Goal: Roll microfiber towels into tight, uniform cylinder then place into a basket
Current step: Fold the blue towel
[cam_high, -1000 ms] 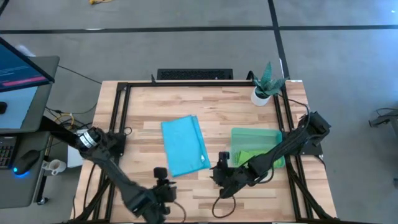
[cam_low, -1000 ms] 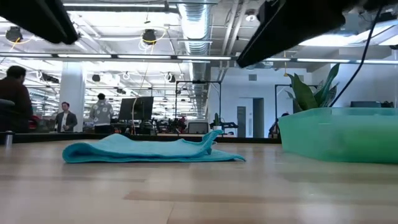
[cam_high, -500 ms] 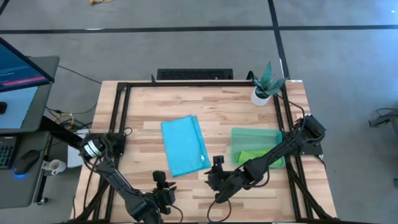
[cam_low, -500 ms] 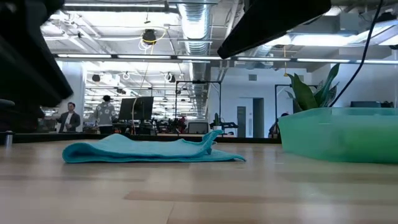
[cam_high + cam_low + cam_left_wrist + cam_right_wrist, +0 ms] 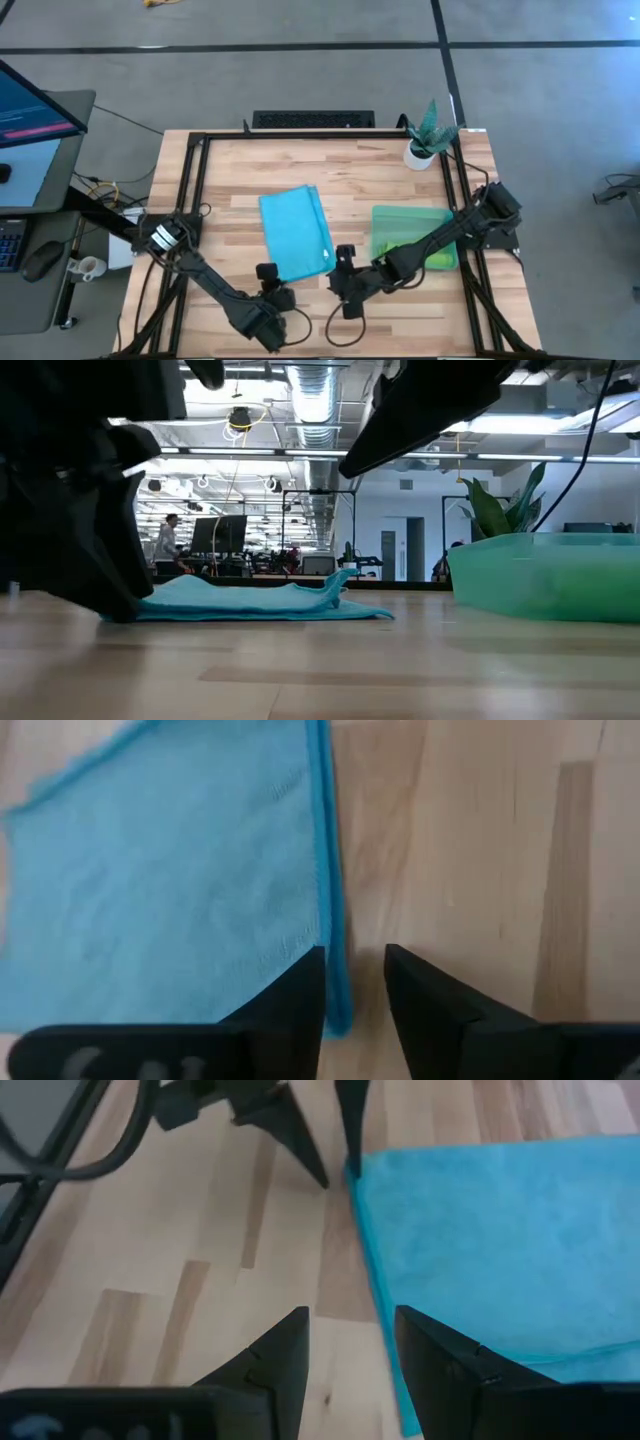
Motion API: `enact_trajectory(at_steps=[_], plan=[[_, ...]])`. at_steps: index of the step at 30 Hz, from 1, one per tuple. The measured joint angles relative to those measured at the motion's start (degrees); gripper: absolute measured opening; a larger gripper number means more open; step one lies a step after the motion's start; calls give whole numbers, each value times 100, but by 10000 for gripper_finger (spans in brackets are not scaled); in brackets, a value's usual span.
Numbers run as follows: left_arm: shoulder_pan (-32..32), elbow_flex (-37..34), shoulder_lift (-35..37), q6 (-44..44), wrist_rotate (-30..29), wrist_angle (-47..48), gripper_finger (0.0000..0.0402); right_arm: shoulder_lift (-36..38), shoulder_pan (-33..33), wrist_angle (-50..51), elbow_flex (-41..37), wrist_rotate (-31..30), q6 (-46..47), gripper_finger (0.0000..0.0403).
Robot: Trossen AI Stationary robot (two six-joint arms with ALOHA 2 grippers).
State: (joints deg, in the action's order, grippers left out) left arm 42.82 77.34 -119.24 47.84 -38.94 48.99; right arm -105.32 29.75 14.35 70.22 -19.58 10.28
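The left tool (image 5: 355, 982) is sitting low at the near left corner of the turquoise towel (image 5: 296, 232), its two dark fingers standing slightly parted with the towel's edge running just beside one of them, not yet pinched. A second ago this arm was farther back toward the front edge of the tabletop (image 5: 350, 170); it has swung in to the cloth, and its jaws have been widening a little as it arrives. The right tool (image 5: 348, 1342) is likewise released, fingers apart, and is hovering at the towel's near right corner, having barely moved over the last second. The towel is lying flat and unrolled in the middle of the tabletop. A lime green towel (image 5: 412, 252) is already lying in the basket to the right. With both tools now flanking the near edge, the robot seems to be setting up to grip that edge and begin rolling.
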Motion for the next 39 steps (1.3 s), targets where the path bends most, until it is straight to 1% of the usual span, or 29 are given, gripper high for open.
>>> enact_trajectory(at_steps=[4,9,12,14,16,18,22,26,28,30,34,39], plan=[[-101,0,0,64,325,-1,135,0,-90,0,0,3,-3,171],[-122,0,13,93,424,41,187,-97,-96,-79,7,7,-17,171],[-123,99,15,107,508,133,203,-229,-95,4,-20,28,-29,171],[-71,223,13,3,593,212,204,-441,-95,-240,28,8,-76,171],[-13,414,11,-96,589,540,200,-567,-95,-70,-24,3,-368,171],[47,610,11,-140,568,811,193,-802,-97,-337,74,22,-655,171],[136,904,7,-150,528,1236,179,-1103,-89,-291,262,11,-1156,172],[212,996,12,-220,292,1293,169,-1270,-91,-280,454,-81,-1449,185],[219,955,9,-304,138,1309,165,-1306,-102,-167,518,-277,-1553,197],[208,875,11,-340,116,1294,163,-1311,-130,-80,548,-432,-1587,210],[131,714,11,-220,123,1299,163,-1311,-238,219,551,-450,-1388,233],[41,451,11,-173,160,1076,163,-1311,-447,608,547,-451,-900,241]])
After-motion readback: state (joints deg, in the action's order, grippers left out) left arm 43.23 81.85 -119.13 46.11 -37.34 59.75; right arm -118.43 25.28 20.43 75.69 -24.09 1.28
